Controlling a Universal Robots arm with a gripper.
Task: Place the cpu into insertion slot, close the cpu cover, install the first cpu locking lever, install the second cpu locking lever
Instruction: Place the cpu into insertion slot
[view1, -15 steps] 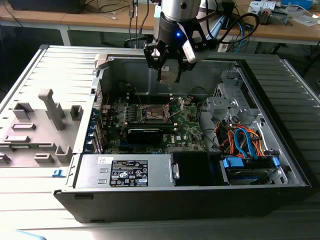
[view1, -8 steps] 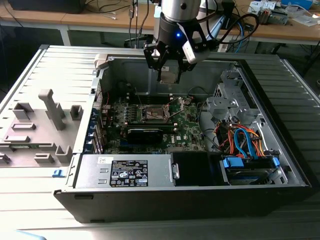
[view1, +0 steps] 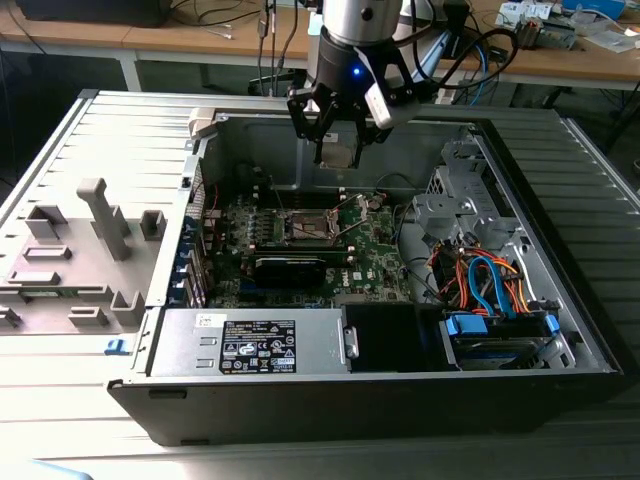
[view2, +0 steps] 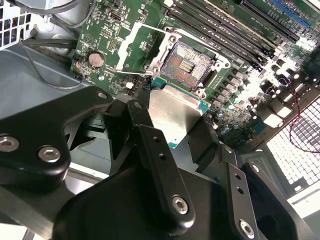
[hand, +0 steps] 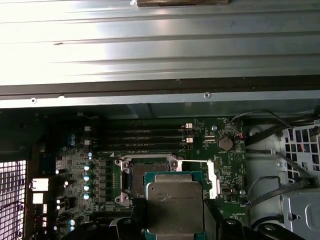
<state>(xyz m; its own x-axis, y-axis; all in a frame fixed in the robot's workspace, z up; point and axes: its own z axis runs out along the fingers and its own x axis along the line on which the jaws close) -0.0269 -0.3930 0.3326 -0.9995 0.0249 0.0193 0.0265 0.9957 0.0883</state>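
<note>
Cpu (hand: 175, 205) held over the motherboard (view2: 100, 30)
Gripper (view1: 338, 150) fingers (view2: 155, 145) clamp its opposite edges; the open insertion slot (view2: 189, 64) lies below.

No text was legible. Exterior view: a black label (view1: 257, 347) with white print sat on the grey power supply (view1: 185, 352), at about 7 o'clock from the green circuit board (view1: 375, 255), with a small white sticker (view1: 212, 320) at 10 o'clock from that label; the characters on both were too small to make out. First wrist view: faint etched lines of print stood on the metal face of the cpu (hand: 175, 202) but could not be read, and the fine board markings in both wrist views were likewise unreadable.
</note>
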